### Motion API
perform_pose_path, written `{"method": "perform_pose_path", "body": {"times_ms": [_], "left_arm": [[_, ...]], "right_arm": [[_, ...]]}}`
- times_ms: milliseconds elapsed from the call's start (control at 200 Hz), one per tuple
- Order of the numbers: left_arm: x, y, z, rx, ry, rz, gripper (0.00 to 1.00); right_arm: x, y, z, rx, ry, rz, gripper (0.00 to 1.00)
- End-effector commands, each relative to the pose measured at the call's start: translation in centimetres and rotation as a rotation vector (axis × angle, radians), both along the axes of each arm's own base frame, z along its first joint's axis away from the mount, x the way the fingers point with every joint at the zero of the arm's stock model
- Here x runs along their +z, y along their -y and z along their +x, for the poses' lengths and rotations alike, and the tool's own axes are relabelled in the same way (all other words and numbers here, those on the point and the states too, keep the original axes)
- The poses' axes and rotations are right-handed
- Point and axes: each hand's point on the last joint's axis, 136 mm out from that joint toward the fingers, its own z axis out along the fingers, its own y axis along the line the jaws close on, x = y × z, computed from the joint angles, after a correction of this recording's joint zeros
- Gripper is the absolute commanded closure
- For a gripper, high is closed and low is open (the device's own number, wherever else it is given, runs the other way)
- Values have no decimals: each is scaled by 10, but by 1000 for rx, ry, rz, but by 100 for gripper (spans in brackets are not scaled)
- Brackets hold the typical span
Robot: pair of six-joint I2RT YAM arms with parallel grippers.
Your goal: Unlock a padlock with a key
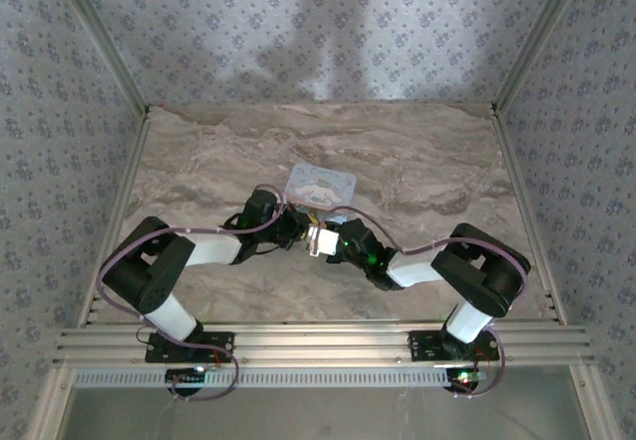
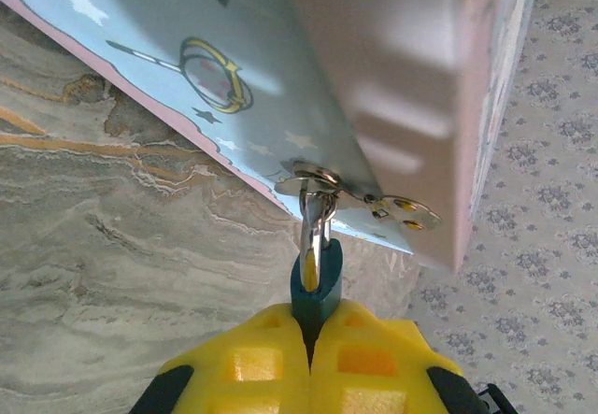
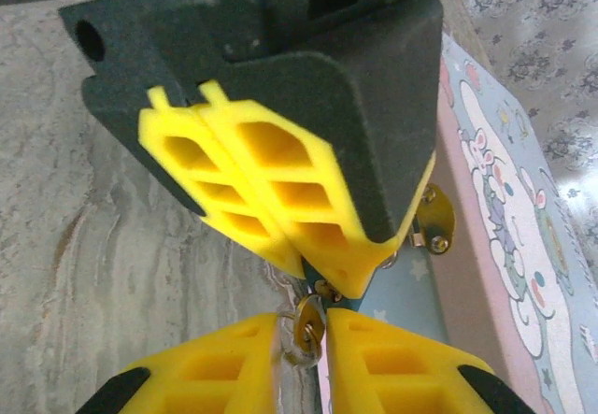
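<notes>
**Padlock and grippers at the tin box.** The padlock (image 2: 316,285), a small dark bluish-grey body, hangs by its silver shackle (image 2: 316,222) from the hasp (image 2: 318,178) on the edge of the light blue, pink-rimmed tin box (image 2: 187,40). In the left wrist view it sits at 6 o'clock of the hasp.

The left gripper (image 2: 312,322) has its yellow fingers pressed together on the padlock's lower body, so only the upper part of the lock shows above the fingertips.

In the right wrist view, the right gripper (image 3: 301,328) meets the left gripper (image 3: 327,274) tip to tip. The right gripper's jaws stand a narrow gap apart, with a bright metal ring (image 3: 306,325) between them. Whether they press on that ring cannot be told.

In the top view, both grippers meet near the centre of the marble-patterned table (image 1: 427,162). The tin box (image 1: 320,184) lies just beyond them at 12 o'clock. The left gripper (image 1: 298,229) comes in from 9 o'clock and the right gripper (image 1: 334,240) from 3 o'clock.
</notes>
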Motion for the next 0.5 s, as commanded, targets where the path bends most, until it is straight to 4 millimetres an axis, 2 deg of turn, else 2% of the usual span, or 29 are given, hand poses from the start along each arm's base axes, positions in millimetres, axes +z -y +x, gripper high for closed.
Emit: {"method": "perform_pose_path", "body": {"times_ms": [0,255,495], "left_arm": [[27,11,6,-14,54,-52,100],[26,11,6,-13,51,-52,100],[25,11,6,-14,48,-51,100]], "right_arm": [[12,-5,9,-30,30,43,80],[15,-6,13,-47,39,62,87],[15,-4,14,-67,34,77,100]]}}
